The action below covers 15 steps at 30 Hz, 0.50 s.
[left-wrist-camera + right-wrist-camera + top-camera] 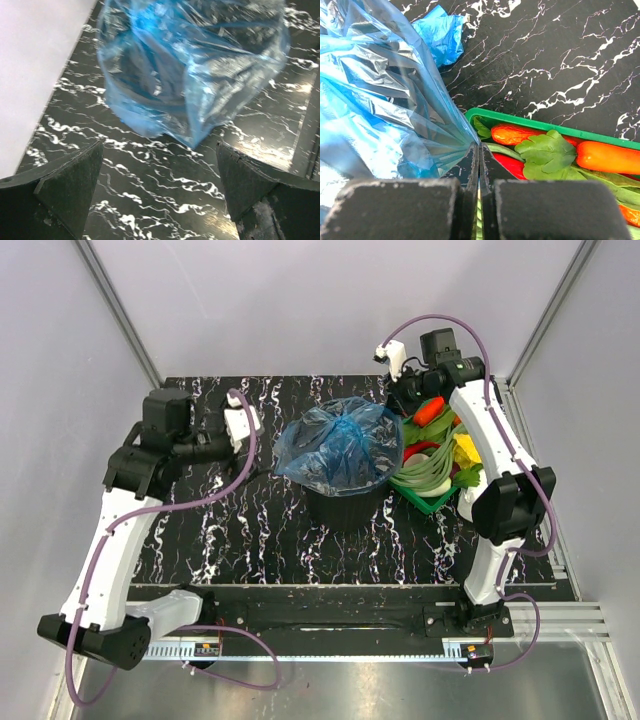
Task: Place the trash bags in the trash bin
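- Clearly, the right claw [479, 150] is clenched on a gathered edge of the trash bag [340, 445], and the film fans out from the pinch. That hold probably serves to pull the sheet across the trash bin [345, 505].
- The left claw [159, 160] is released, jaws wide, over the desk [250, 530] near the bag and touching nothing.
- The bag lies puffed on the upright bin's mouth, not sunk inside. Its long axis runs across the rim toward the right claw, beside the green tray [432, 504].
- A blue wad [440, 35] sits apart on the desk.
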Tool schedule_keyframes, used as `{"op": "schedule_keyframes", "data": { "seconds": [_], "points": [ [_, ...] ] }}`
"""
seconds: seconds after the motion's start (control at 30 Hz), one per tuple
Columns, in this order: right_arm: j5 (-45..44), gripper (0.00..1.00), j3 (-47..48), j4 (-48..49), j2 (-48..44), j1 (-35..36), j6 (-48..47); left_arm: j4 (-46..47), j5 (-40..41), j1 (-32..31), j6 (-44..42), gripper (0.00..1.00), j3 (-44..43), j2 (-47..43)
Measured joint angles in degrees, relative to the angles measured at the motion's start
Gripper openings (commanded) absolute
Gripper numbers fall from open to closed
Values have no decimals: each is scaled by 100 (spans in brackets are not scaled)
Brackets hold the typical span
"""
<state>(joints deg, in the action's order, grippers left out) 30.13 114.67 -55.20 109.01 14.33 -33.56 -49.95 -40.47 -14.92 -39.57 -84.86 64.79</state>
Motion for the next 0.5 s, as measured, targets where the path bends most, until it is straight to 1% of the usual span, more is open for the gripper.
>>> {"op": "schedule_keyframes", "data": {
  "seconds": [0.13,0.3,0.5],
  "points": [
    [-76,0,-39,-7,-85,13,4,-90,-181,-79,-72,99,581,-170],
    [-98,0,-42,-15,-118,63,37,251,-219,-175,-68,99,1287,-175],
    [-203,0,-59,-26,-118,138,50,625,-219,-439,-26,99,1541,-181]
  ]
}}
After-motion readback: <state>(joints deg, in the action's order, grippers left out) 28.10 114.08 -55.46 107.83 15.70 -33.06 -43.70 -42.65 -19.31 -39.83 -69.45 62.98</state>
